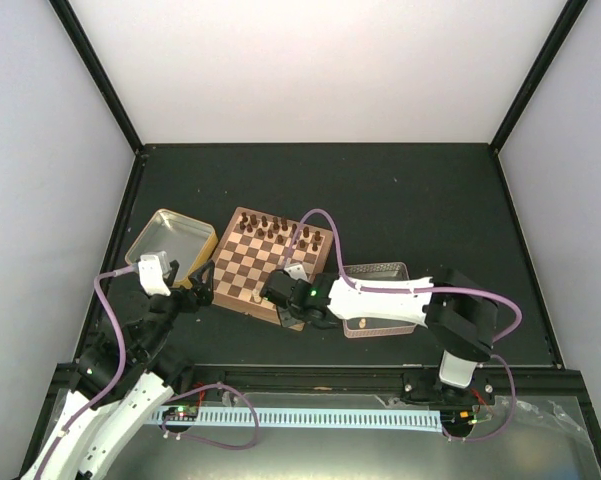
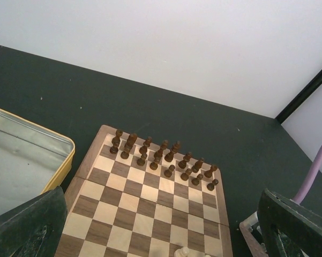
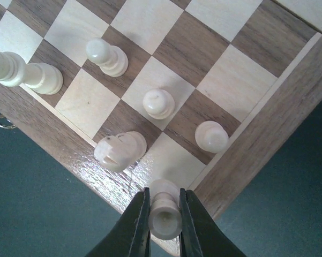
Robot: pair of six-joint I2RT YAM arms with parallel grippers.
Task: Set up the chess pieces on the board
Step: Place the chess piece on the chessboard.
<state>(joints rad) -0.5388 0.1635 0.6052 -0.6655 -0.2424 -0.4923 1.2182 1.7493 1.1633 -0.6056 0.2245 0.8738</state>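
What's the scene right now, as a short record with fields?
Right end effector: shut on a pale chess piece at the near corner of the board
Left end effector: open, empty, beside the board
Pale pieces on board: several by that corner
Dark chessmen: two rows along far edge
Tin: left of board

A dark tabletop (image 1: 410, 200) fills the middle of the frame. On it lie a board (image 1: 242, 270) at centre, a yellow-rimmed tin (image 1: 166, 238) just to its left, and a mesh tray (image 1: 380, 275) just to its right.
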